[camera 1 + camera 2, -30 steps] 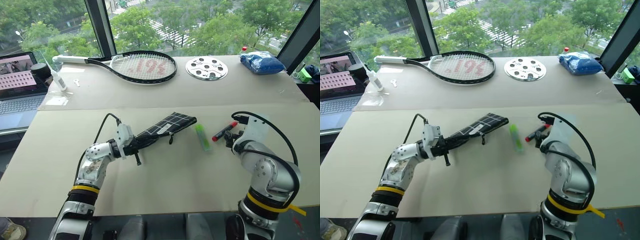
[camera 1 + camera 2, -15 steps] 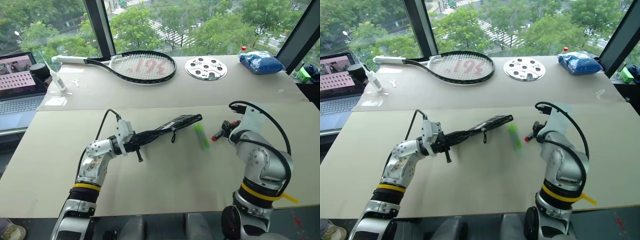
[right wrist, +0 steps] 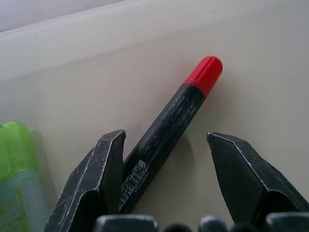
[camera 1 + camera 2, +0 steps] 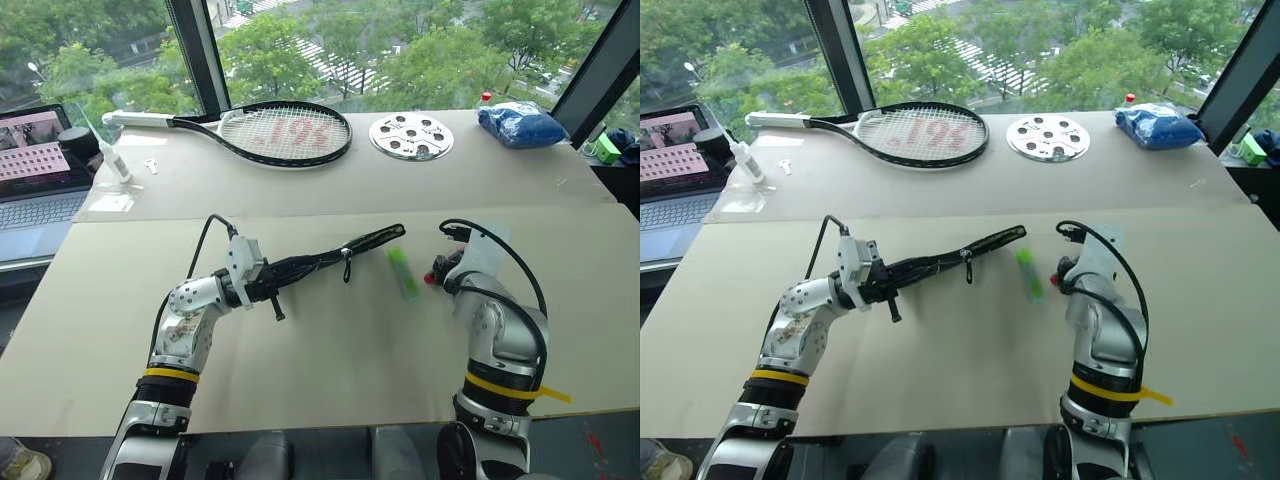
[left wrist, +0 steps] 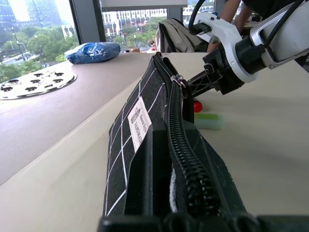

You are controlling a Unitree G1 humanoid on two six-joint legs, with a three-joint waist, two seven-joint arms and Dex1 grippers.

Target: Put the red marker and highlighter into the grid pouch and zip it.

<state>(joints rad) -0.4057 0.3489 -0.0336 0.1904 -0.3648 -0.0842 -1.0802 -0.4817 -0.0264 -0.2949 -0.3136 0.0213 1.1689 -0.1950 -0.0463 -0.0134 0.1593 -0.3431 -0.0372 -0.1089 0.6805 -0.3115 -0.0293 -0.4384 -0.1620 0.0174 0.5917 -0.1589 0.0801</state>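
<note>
Red marker (image 3: 169,130) lies between the open right gripper's (image 3: 166,169) fingers.

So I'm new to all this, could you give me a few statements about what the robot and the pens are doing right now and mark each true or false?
1. The left gripper is shut on the grid pouch and holds it off the table. True.
2. The red marker is already inside the pouch. False: it lies on the table between the open fingers of the right gripper.
3. The highlighter lies on the table between the pouch and the right gripper. True.
4. The right gripper has lifted the highlighter. False: it grips nothing and stands open around the marker.
5. A tennis racket lies at the far side of the table. True.
</note>
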